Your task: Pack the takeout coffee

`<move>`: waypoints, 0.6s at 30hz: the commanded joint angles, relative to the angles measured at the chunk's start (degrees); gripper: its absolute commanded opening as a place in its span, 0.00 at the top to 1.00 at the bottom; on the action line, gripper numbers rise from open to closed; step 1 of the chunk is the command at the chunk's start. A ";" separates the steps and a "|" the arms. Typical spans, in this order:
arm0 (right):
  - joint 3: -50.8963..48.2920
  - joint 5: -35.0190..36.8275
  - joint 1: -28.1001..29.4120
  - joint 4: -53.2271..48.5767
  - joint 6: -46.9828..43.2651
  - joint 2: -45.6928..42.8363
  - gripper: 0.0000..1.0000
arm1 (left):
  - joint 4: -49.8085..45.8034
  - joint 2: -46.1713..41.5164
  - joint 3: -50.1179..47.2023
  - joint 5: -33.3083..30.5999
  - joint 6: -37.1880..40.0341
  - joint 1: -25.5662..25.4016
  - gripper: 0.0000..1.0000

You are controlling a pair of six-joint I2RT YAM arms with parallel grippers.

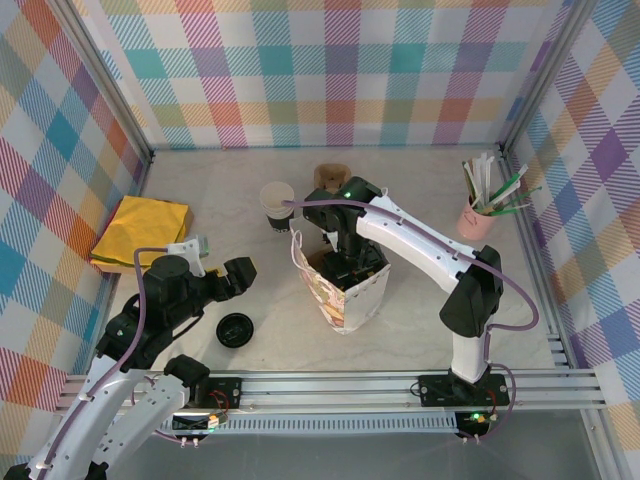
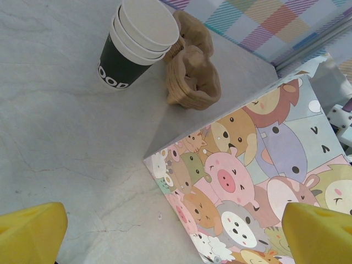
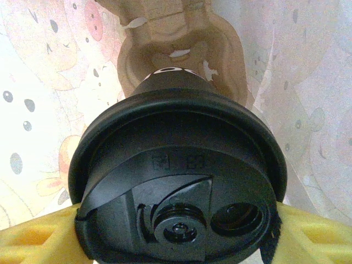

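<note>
The takeout coffee shows its round black lid from above in the right wrist view, with the yellow fingers pressed against both sides. My right gripper is shut on it inside the cartoon-animal paper bag, above a brown pulp cup carrier on the bag's floor. From above, the right gripper reaches down into the open bag. My left gripper stands open just left of the bag, nothing between its fingers.
A stack of open white cups with a black band and more pulp carriers stand behind the bag. A loose flat black lid lies near the front. Yellow cloth sits far left, a pink cup of stirrers far right.
</note>
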 commanded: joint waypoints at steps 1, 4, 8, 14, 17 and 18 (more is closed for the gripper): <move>-0.13 -0.60 -0.38 -10.05 0.11 -1.77 0.31 | -0.19 -0.44 0.32 0.74 1.22 -0.09 0.00; -0.10 -0.41 -0.46 -10.00 0.24 -1.83 0.31 | -0.27 -0.53 0.19 0.75 1.21 -0.08 0.00; -0.19 -0.18 -0.62 -10.02 0.33 -2.09 0.31 | -0.35 -0.53 0.29 0.83 1.10 -0.08 0.00; -0.99 -0.16 -0.90 -10.01 0.66 -2.46 0.31 | -0.27 -0.58 0.46 1.19 1.15 -0.06 0.00; -1.22 0.03 -0.99 -10.00 0.90 -2.82 0.31 | -0.21 -0.62 0.42 1.06 1.08 -0.09 0.00; -1.29 0.09 -1.08 -10.05 0.93 -2.96 0.31 | -0.19 -0.61 0.33 1.03 1.08 -0.09 0.00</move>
